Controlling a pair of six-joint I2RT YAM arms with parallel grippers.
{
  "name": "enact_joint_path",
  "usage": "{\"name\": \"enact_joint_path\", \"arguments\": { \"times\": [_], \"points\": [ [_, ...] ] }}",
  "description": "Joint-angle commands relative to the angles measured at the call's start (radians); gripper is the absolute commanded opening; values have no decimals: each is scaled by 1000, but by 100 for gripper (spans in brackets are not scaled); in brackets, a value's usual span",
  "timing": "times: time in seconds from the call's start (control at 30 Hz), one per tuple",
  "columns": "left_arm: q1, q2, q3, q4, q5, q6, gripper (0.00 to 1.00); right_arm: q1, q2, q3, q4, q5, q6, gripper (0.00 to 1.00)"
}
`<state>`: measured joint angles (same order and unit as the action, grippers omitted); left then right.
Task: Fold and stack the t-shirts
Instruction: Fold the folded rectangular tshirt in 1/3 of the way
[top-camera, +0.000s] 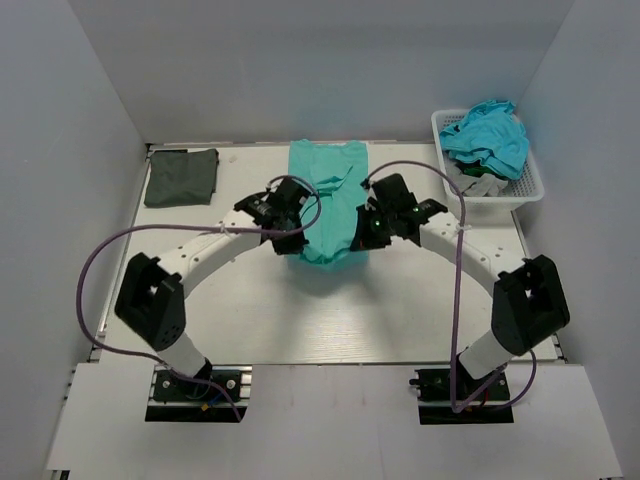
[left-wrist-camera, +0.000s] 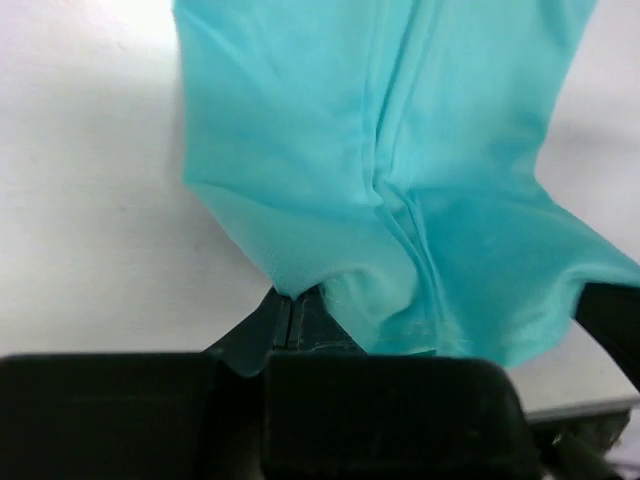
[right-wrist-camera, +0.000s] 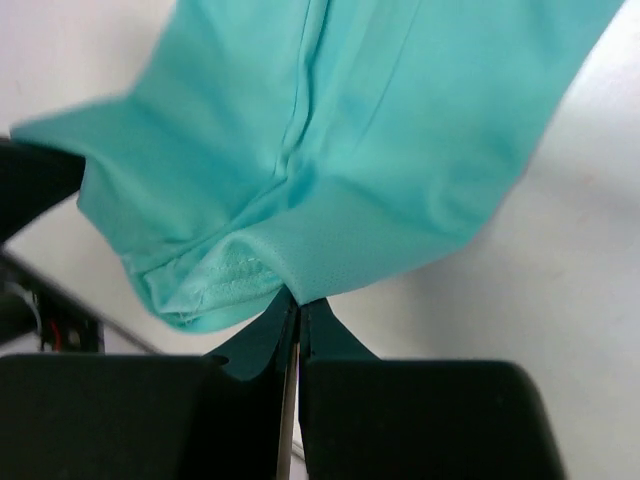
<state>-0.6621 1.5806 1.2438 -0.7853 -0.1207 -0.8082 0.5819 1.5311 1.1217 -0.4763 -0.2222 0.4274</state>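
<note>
The soft teal-green cloth t-shirt (top-camera: 328, 185) looks light and limp. The left gripper (left-wrist-camera: 292, 306) and right gripper (right-wrist-camera: 298, 300) each pinch a near corner, sensibly.

Teal t-shirt (left-wrist-camera: 400, 150) runs off the 12 o'clock edge in both wrist views, and the grey shirt (top-camera: 478, 183) in the basket (top-camera: 536, 178) is mostly buried.

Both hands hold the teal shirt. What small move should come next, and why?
The left hand and the right hand are each shut on a near corner of the teal t-shirt, lifted, while its far part lies flat. So, probably carry the pinched hem toward the far end, folding it in half.
</note>
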Motion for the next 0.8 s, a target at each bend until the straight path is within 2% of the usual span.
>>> {"name": "enact_joint_path", "arguments": {
  "times": [0.0,0.17,0.33,0.43,0.57,0.77],
  "points": [
    [50,102,193,-132,-131,-8,0,-34,73,133,-42,136,5,0],
    [108,260,441,-144,-154,33,0,-73,202,360,-84,254,-25,0],
    [157,386,606,-117,-131,95,0,-111,329,554,-105,233,-47,0],
    [167,470,687,-86,-65,151,0,-131,405,616,-110,192,-50,0],
    [186,556,821,-98,-56,161,0,-148,471,702,-102,173,-49,0],
    [216,602,830,-34,-46,161,0,-182,541,748,-88,169,-41,0]
  ]
}}
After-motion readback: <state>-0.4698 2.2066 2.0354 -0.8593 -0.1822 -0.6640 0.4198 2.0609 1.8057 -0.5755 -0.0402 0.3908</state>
